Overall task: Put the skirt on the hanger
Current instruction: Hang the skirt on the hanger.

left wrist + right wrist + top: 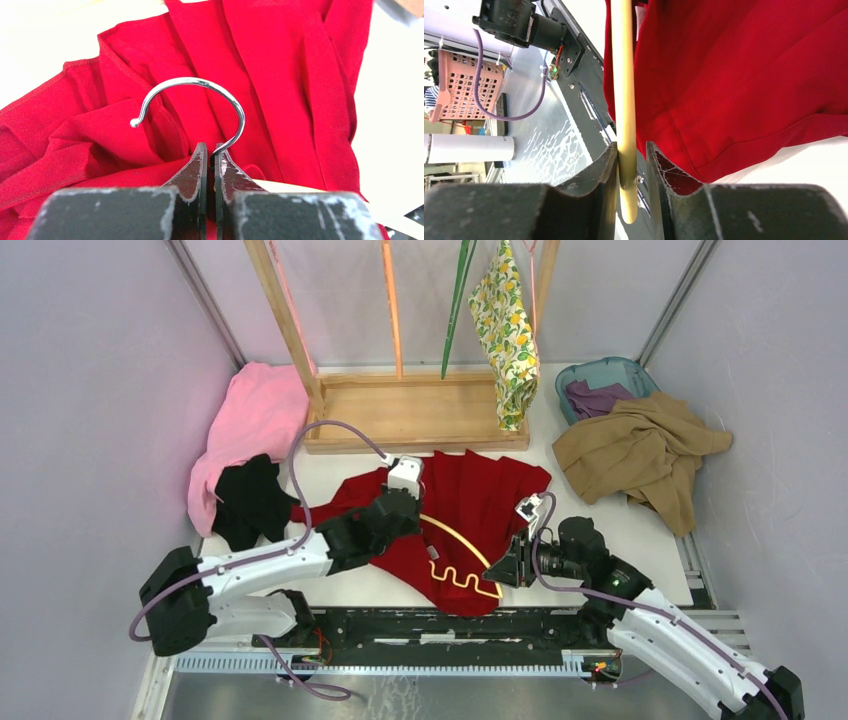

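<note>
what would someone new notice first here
The bright red garment spread mid-table stands out first, with a yellow hanger held above it. The left gripper is shut on that hanger's metal hook, while the right gripper straddles the end of one hanger arm. At the back, a lemon-print skirt hangs from the wooden rack.

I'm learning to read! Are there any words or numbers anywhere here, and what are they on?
None can be read in any view.
The skirt shows only lemons and leaves, no letters.
The red garment and yellow hanger are plain.
Anything on the pink basket is too blurred to tell.
</note>
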